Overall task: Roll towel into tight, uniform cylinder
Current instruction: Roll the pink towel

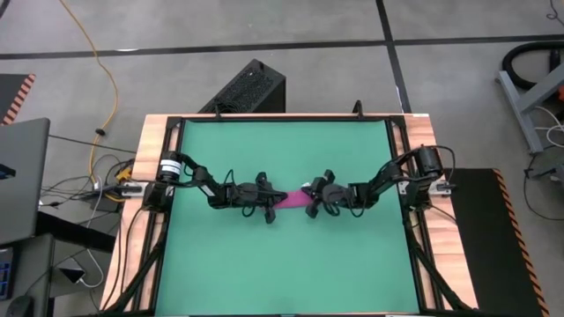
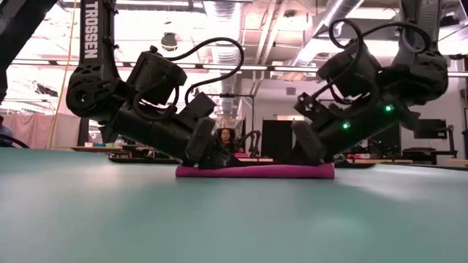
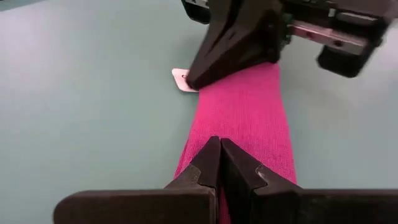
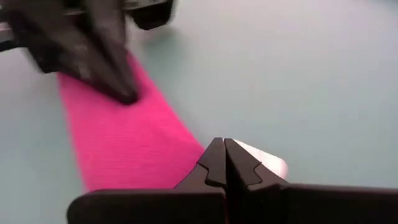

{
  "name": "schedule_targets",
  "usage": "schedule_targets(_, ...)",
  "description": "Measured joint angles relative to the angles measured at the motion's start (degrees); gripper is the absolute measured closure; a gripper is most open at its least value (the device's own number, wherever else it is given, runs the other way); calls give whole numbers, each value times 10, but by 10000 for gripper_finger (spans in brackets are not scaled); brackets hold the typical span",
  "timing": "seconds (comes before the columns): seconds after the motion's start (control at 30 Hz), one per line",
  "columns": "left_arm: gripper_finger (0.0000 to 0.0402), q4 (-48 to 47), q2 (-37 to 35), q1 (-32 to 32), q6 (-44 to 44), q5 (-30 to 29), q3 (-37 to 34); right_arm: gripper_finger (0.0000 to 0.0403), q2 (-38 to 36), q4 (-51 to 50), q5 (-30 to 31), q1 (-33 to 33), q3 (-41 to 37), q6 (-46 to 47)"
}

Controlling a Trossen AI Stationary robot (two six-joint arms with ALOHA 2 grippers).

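The magenta towel point(image 1: 292, 199) lies as a narrow, flattened band point(image 2: 256, 171) on the green mat point(image 1: 282, 273), running left to right between my two grippers. Its white tag point(image 3: 181, 81) sticks out at the right end. My left gripper point(image 3: 219, 144) is shut and sits on the band's left end. My right gripper point(image 4: 224, 144) is shut and sits at the right end, beside the tag point(image 4: 268, 164). My left gripper rests its shut fingertips point(image 2: 210, 157) on the top of the towel's left end point(image 3: 214, 134). It slants down from the table's left, its fingers lying along the band, which lies flat on the mat. My right gripper has its shut fingertips point(image 3: 202, 74) on the towel's right end point(image 3: 217, 87), next to the tag. It slants down from the table's right, along the band, and that end lies on the mat.
The mat has open green surface on the near and far sides of the towel. A wooden frame with black rails point(image 1: 407, 176) borders the mat. A black box point(image 1: 249, 88) stands on the floor beyond the far edge, and cables and a laptop point(image 1: 22, 176) lie to the left.
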Motion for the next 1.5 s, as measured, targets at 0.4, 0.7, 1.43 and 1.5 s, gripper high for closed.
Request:
schedule_targets(0.4,402,17,-26,0,7,10,-4,392,0,-5,16,7,-6,-3)
schedule_targets(0.7,402,-89,-147,-1,32,11,-6,392,0,-10,18,7,-7,-5)
schedule_targets(1.43,402,-217,-286,-1,102,-28,-3,388,-106,17,12,-27,-9,-62)
schedule_targets(1.5,402,-219,-286,-1,101,-28,-3,388,-129,-2,9,-34,-9,-65)
